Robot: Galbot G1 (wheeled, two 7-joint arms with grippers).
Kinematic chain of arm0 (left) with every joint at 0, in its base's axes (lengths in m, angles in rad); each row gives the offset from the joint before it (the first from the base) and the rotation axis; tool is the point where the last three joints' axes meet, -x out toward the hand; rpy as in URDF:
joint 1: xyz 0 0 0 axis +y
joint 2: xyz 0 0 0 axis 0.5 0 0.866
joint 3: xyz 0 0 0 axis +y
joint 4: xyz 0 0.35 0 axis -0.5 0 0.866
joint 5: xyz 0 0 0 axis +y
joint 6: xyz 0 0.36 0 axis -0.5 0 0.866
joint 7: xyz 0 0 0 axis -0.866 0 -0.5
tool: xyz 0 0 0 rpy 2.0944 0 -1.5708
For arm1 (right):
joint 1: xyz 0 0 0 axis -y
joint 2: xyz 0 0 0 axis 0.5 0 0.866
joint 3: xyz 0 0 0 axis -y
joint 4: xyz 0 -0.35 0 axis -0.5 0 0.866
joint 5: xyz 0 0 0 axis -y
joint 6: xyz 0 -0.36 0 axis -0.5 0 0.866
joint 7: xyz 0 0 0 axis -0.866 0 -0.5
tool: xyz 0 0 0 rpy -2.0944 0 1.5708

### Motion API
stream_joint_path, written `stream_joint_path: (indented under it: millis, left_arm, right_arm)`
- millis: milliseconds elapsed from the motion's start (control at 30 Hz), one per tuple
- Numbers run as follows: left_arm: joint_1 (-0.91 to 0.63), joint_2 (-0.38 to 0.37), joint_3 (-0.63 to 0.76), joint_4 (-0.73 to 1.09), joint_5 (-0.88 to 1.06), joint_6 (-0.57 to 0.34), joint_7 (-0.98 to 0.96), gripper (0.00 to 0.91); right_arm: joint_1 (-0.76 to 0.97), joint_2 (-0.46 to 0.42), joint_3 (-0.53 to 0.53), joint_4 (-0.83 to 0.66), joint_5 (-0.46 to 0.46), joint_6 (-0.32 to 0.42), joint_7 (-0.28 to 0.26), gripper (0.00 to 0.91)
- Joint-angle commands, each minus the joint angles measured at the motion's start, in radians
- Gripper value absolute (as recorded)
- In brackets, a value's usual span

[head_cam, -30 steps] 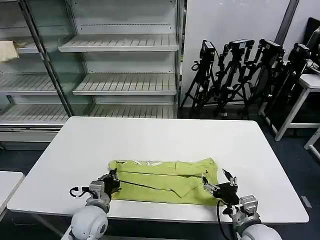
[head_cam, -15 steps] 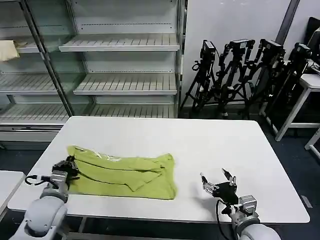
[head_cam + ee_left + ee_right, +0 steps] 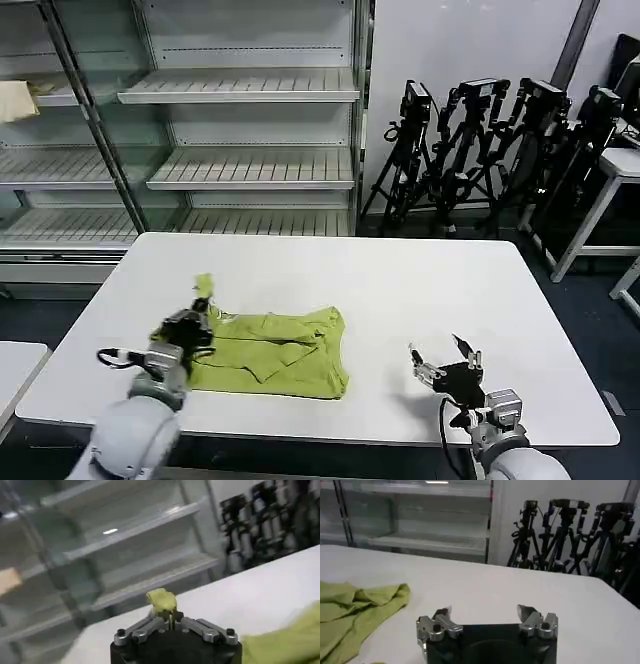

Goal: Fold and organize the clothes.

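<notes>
Shirt [image 3: 275, 352] bunched, fold unfinished. Left gripper [image 3: 200, 322] pinches lifted shirt edge. Right gripper [image 3: 446, 363] spread, empty, above table [image 3: 400, 280].

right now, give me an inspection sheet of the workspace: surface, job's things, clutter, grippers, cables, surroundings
surface: white table, bare around the shirt.
job's things: lime shirt bunched on the table's left half, one edge lifted.
clutter: nothing seen.
grippers: left gripper shut on a pinch of shirt, raised off the table; right gripper open, holding nothing, low over the table near the front edge.
cables: black cable looping at the left wrist.
surroundings: bare shelving behind; tripods to the right.
</notes>
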Motion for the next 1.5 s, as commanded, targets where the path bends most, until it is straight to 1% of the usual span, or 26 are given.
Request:
stream_joint_path:
  millis: [33,200,300,433,467,500,700,767,900,967,1100,1167,1233,1367,1500]
  left_arm:
    - [-0.057,-0.134,0.271,0.003,-0.014,0.003,-0.002,0.000]
    - [-0.109,-0.165,0.302,0.064,-0.044,0.005,-0.014,0.010]
    - [-0.122,-0.162,0.313,0.066,-0.072,0.005,-0.024,0.000]
    - [-0.130,-0.160,0.320,0.075,-0.097,0.005,-0.031,0.010]
    - [-0.130,-0.159,0.322,0.077,-0.103,0.006,-0.039,0.625]
    - [-0.133,-0.161,0.323,0.082,-0.110,0.006,-0.042,0.907]
    - [-0.191,-0.208,0.309,0.095,-0.180,-0.001,-0.092,0.907]
    - [-0.206,-0.219,0.287,0.089,-0.223,-0.033,-0.098,0.907]
    - [-0.218,-0.218,0.239,0.037,-0.278,-0.061,-0.117,0.907]
    - [-0.208,-0.195,0.206,0.003,-0.282,-0.066,-0.121,0.907]
    - [-0.135,-0.107,0.117,-0.021,-0.250,-0.054,-0.121,0.907]
    - [-0.074,-0.060,0.050,-0.004,-0.235,-0.015,-0.133,0.907]
    - [-0.022,-0.039,0.008,0.018,-0.241,0.002,-0.154,0.907]
    - [0.071,-0.034,-0.016,0.041,-0.251,0.005,-0.152,0.907]
    - [0.111,-0.050,-0.004,0.078,-0.242,0.005,-0.149,0.907]
  right_arm:
    - [-0.006,0.001,0.019,0.005,0.000,0.000,0.000,0.907]
    - [-0.024,0.000,0.038,0.007,0.000,0.003,-0.002,0.907]
    - [-0.030,-0.001,0.048,0.005,0.000,0.005,-0.003,0.907]
    - [-0.032,0.000,0.052,0.006,0.000,0.007,-0.004,0.907]
    - [-0.031,0.001,0.052,0.005,0.000,0.007,-0.005,0.907]
    - [-0.030,0.001,0.051,0.004,0.000,0.007,-0.005,0.907]
    - [-0.026,0.005,0.038,0.001,-0.001,0.007,-0.004,0.907]
    - [-0.026,0.005,0.034,0.001,-0.003,0.007,-0.005,0.907]
    - [-0.025,0.007,0.030,-0.001,-0.006,0.007,-0.006,0.907]
    - [-0.023,0.007,0.028,-0.003,-0.006,0.007,-0.006,0.907]
    - [-0.018,0.005,0.024,-0.007,-0.006,0.012,-0.010,0.907]
    - [-0.019,0.006,0.024,-0.011,-0.006,0.018,-0.011,0.907]
    - [-0.021,0.008,0.025,-0.013,-0.007,0.025,-0.013,0.907]
    - [-0.027,0.008,0.029,-0.014,-0.006,0.029,-0.016,0.907]
    - [-0.027,0.003,0.031,-0.013,-0.006,0.030,-0.016,0.907]
